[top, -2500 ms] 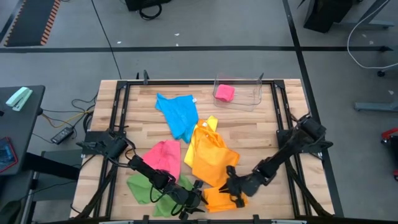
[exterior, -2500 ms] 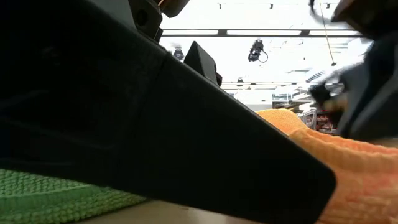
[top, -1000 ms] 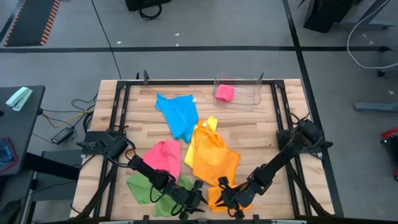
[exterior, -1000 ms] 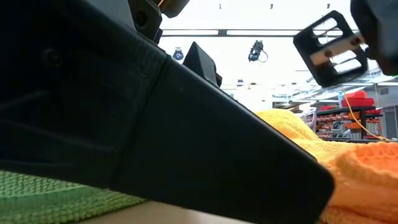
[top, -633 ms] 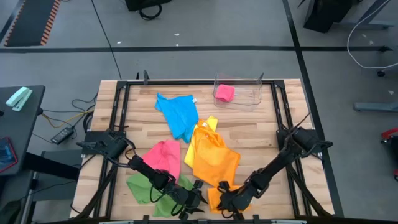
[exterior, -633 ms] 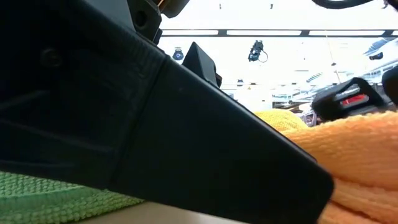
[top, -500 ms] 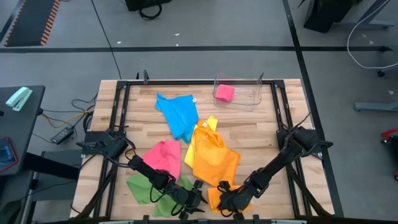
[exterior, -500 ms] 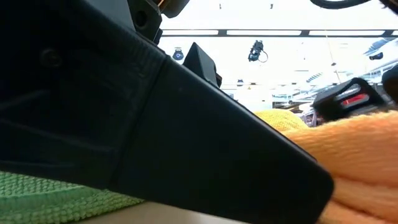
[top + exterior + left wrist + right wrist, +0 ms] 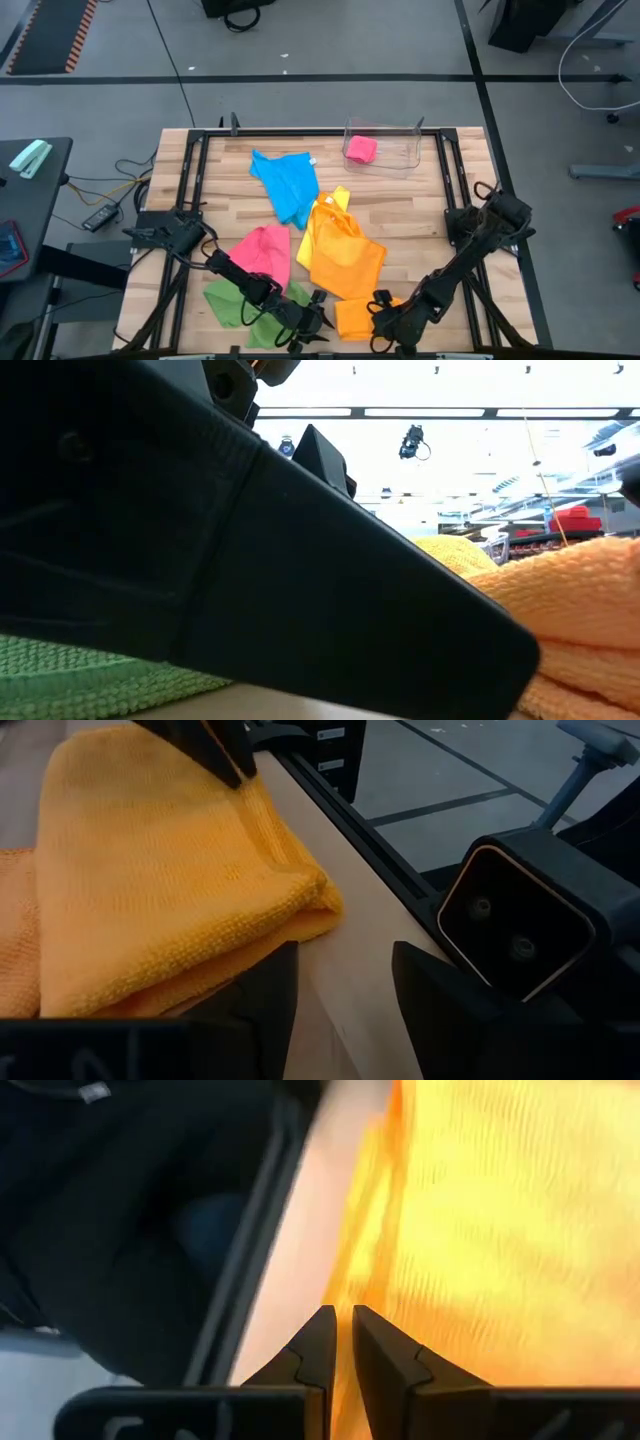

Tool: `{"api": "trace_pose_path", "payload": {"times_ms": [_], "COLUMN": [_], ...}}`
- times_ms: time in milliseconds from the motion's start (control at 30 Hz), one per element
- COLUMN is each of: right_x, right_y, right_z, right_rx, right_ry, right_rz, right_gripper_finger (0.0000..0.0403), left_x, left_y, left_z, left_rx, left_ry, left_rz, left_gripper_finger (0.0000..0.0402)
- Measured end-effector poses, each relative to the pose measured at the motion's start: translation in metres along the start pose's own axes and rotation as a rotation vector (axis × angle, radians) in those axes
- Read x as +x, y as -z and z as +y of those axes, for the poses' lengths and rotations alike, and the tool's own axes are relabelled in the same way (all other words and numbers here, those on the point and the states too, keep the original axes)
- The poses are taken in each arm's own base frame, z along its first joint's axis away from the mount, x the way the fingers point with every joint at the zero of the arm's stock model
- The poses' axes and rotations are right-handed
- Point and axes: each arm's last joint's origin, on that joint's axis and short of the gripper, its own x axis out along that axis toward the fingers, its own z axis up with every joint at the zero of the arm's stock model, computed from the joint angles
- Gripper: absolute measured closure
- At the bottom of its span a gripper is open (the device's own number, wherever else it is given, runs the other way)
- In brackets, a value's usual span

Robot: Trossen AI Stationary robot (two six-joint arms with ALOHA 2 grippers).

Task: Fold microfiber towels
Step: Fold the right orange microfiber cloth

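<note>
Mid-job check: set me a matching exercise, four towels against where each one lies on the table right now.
Towels:
1. blue towel
2. pink towel
3. green towel
4. orange towel

Places:
A. front edge, beside the right gripper
B. front left corner
C. far side, left of the clear bin
D. left of the yellow towel

Pairs: 1-C, 2-D, 3-B, 4-A

Towels lie in the middle of the tabletop. A bin sits at the back, one towel inside.
</note>
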Motion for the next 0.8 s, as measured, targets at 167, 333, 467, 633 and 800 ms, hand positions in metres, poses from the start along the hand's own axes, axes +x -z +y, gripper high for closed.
{"api": "trace_pose_path", "payload": {"times_ms": [167, 333, 467, 633, 800], "right_x": [0.009, 0.003, -0.011, -0.022, -0.022], "right_y": [0.017, 0.014, 0.003, 0.012, 0.021], "right_z": [-0.002, -0.002, 0.010, 0.017, 0.017], "right_rx": [0.087, 0.109, 0.140, 0.206, 0.244], "right_ry": [0.013, 0.023, 0.001, 0.069, 0.124], "right_rz": [0.013, 0.020, 0.021, 0.150, 0.158], "right_gripper_finger": [0.0356, 0.0356, 0.0356, 0.0356, 0.0356], "left_x": [0.000, 0.000, 0.000, 0.000, 0.000], "left_y": [0.000, 0.000, 0.000, 0.000, 0.000], "left_z": [0.000, 0.000, 0.000, 0.000, 0.000], "left_rx": [0.000, -0.003, -0.003, -0.003, -0.002], "left_ry": [0.000, 0.000, 0.000, 0.000, 0.000], "left_rz": [0.000, 0.000, 0.000, 0.000, -0.001], "left_gripper_finger": [0.0232, 0.0229, 0.0230, 0.0234, 0.0233]}}
